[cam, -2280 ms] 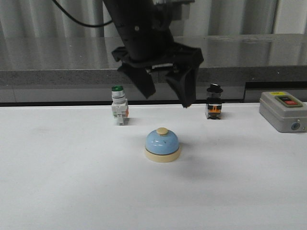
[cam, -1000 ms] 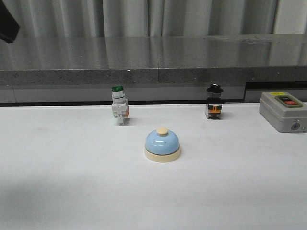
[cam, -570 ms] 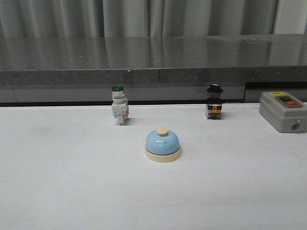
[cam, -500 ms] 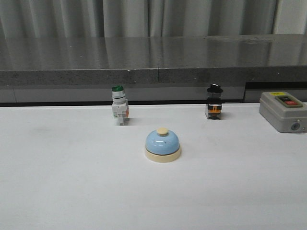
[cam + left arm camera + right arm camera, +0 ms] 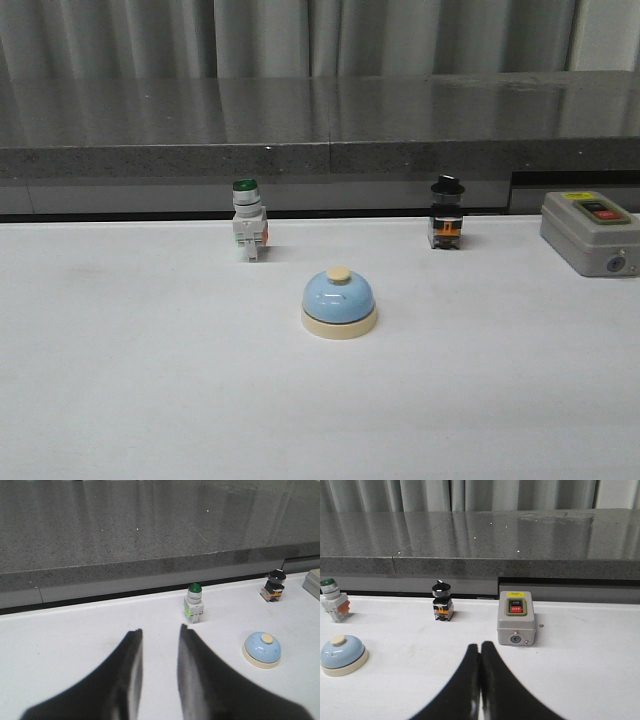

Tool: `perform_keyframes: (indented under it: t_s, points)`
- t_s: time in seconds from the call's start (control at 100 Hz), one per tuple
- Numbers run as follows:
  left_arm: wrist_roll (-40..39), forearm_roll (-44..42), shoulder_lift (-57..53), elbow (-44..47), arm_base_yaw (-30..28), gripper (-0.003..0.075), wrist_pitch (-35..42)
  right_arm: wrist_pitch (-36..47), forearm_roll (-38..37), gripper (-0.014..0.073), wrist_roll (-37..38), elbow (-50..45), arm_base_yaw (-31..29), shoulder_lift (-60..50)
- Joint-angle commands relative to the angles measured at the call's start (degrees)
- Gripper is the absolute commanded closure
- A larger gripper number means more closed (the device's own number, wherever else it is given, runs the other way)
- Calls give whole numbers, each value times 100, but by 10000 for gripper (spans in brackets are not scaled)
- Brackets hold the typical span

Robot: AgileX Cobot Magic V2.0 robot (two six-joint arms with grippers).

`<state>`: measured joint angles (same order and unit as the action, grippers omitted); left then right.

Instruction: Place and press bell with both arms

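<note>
The left gripper (image 5: 159,665) is sitting back from the work with its jaws a little apart and nothing between them, while the right gripper (image 5: 479,677) is holding its jaws pressed together, also empty. Beyond the left jaws and off to their right side, well apart from them, the bell (image 5: 339,303) is standing upright on the white table (image 5: 130,390); from the right jaws it is lying ahead and off to their left. Earlier a black gripper was hanging spread open directly above the bell, and it has since been pulling clear of the front view, so I am judging that the placing is done and the pressing is either finished or waiting on the other arm. Further out, the green-capped push-button switch (image 5: 248,232), the black-knobbed selector switch (image 5: 446,212) and the grey control box (image 5: 590,232) are standing untouched along the back edge.
</note>
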<state>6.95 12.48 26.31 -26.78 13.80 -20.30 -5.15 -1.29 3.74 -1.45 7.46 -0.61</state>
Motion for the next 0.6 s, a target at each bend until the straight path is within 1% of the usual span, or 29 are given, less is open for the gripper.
perform_keyframes:
  t_s: [0.0,0.54,0.59]
  points:
    - [-50,86,13,-151,-9,740,396,482,26,654,-38,78,-44,-106]
    - [-50,86,13,-151,-9,741,396,482,26,654,-38,78,-44,-106]
    - [-50,86,13,-151,-9,741,487,482,26,654,-38,78,-44,-106]
